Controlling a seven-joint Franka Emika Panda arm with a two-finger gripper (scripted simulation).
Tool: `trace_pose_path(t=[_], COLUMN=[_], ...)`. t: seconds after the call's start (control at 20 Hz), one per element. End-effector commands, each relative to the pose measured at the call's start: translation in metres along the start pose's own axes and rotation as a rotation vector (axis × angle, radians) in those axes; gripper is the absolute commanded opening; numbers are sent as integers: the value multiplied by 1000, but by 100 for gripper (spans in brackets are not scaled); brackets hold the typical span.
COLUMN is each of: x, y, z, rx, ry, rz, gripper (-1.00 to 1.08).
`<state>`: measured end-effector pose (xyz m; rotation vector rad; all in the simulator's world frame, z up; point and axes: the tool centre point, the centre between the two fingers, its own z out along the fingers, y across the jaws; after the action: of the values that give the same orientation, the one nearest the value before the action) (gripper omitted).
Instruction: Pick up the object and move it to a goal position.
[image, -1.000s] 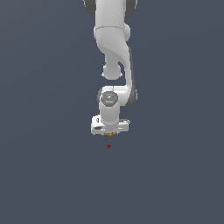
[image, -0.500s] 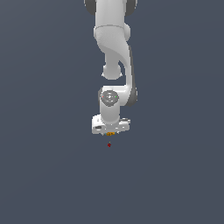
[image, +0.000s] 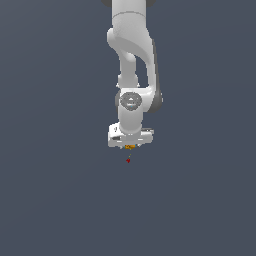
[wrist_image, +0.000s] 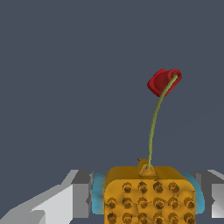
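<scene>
The object (wrist_image: 148, 194) is an orange-yellow lumpy piece covered in small studs. A thin green stem rises from it to a small red tip (wrist_image: 164, 81). In the wrist view it sits between the grey fingers (wrist_image: 98, 199) of my gripper (wrist_image: 148, 203), which is shut on it. In the exterior view the white gripper (image: 129, 146) points down in the middle of the picture. Only a sliver of the object (image: 129, 147) shows under it, with the red tip (image: 128, 160) hanging just below. The object is much narrower than the hand.
Only a plain dark grey-blue background surrounds the arm (image: 131, 60) in both views. No other object, container or marker shows.
The gripper has risen slightly in the exterior view, carrying the object and its red tip up with it.
</scene>
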<state>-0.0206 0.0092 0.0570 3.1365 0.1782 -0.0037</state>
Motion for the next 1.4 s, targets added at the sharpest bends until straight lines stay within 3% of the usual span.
trace_pose_path(t=[0.0, 1.35], x=[-3, -55], y=[-8, -139], z=[-17, -284], rx=[0, -2], ry=[2, 2], rz=[0, -1], gripper=[-100, -100])
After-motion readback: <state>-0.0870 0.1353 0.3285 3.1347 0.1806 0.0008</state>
